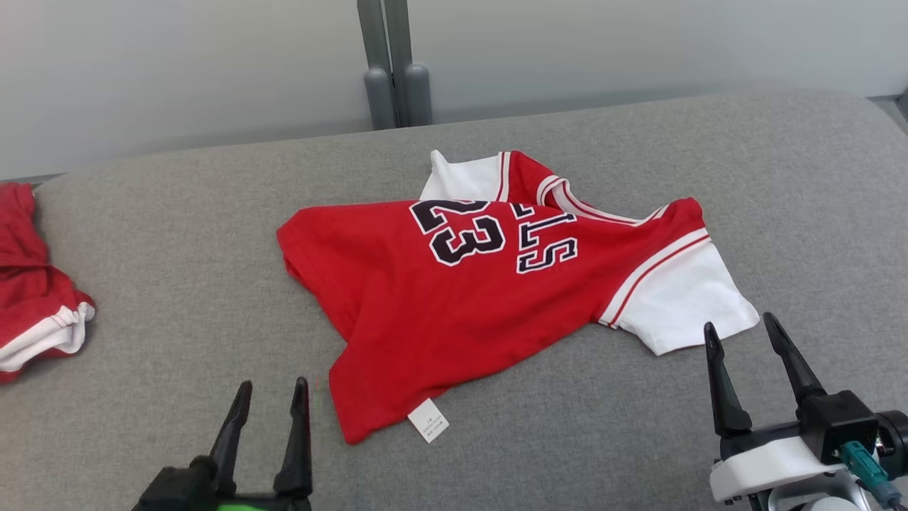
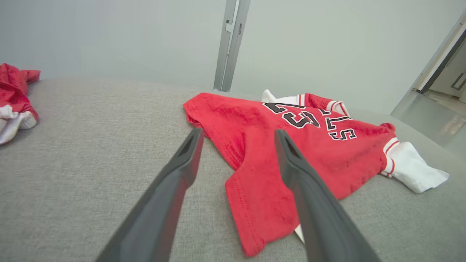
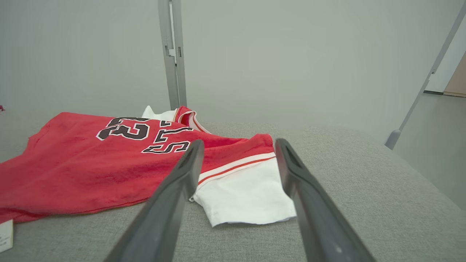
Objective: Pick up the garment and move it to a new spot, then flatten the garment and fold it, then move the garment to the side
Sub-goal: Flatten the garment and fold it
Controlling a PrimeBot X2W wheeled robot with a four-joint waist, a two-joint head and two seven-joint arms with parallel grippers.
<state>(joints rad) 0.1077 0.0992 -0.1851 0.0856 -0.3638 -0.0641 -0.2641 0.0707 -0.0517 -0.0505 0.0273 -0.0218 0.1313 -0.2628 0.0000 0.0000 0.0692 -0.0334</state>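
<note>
The garment [image 1: 440, 312] is a red jersey with white sleeves and a black "23". It lies crumpled and partly spread in the middle of a grey padded surface [image 1: 177, 234], and a white label [image 1: 428, 420] shows at its near hem. My left gripper [image 1: 273, 383] stands open just left of that hem, holding nothing. In the left wrist view the garment [image 2: 255, 153] lies between and beyond the left gripper [image 2: 238, 131]. My right gripper [image 1: 739, 323] is open beside the near white sleeve. The right wrist view shows that sleeve [image 3: 247, 196] just ahead of the right gripper [image 3: 239, 141].
Another red and white piece of clothing [image 1: 35, 284] lies bunched at the left edge of the surface, also seen from the left wrist [image 2: 14, 98]. A grey post [image 1: 394, 64] stands against the pale wall behind. The surface rounds off at the right.
</note>
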